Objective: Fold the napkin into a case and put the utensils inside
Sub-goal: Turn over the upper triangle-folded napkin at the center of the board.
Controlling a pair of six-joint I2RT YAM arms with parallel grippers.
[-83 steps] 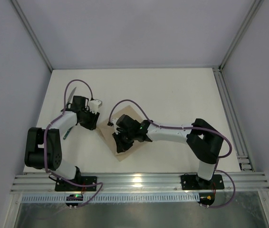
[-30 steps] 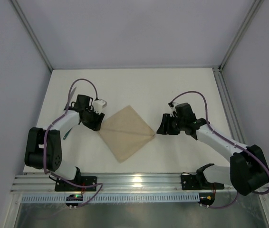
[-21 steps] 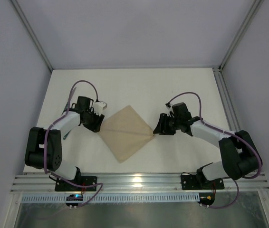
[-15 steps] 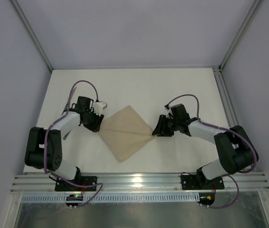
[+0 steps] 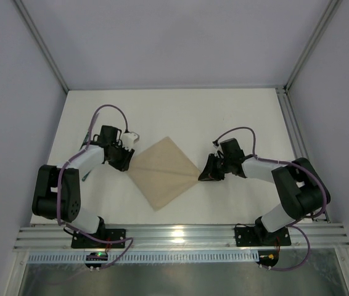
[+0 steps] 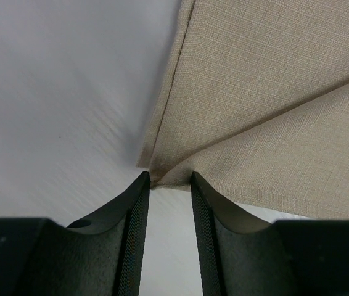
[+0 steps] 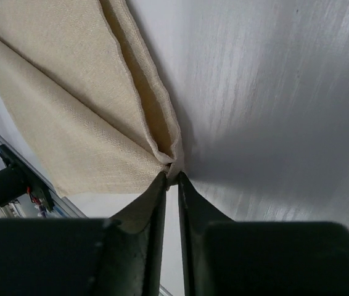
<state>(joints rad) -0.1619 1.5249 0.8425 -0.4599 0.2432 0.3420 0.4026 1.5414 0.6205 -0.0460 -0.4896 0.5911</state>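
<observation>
— Where is the napkin (image 5: 162, 172)?
— Flat mid-table, a diamond between my arms. My left gripper (image 6: 167, 179) has its jaws apart, the left corner just at the tips. I should ease in and catch both layers. My right gripper (image 7: 170, 176) is nearly together at the right corner; whether it grips, I cannot tell.
— Overhead?
— The whole diamond. Only my wrist views show the layered edges.

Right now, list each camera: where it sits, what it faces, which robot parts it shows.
Top external: above and behind the bases, looking down at the table, napkin and both arms.
Left wrist: on the left arm, facing the napkin's left corner; left gripper shows at the bottom.
Right wrist: on the right arm, facing the opposite corner; right gripper shows.
Shared: all see the napkin.
</observation>
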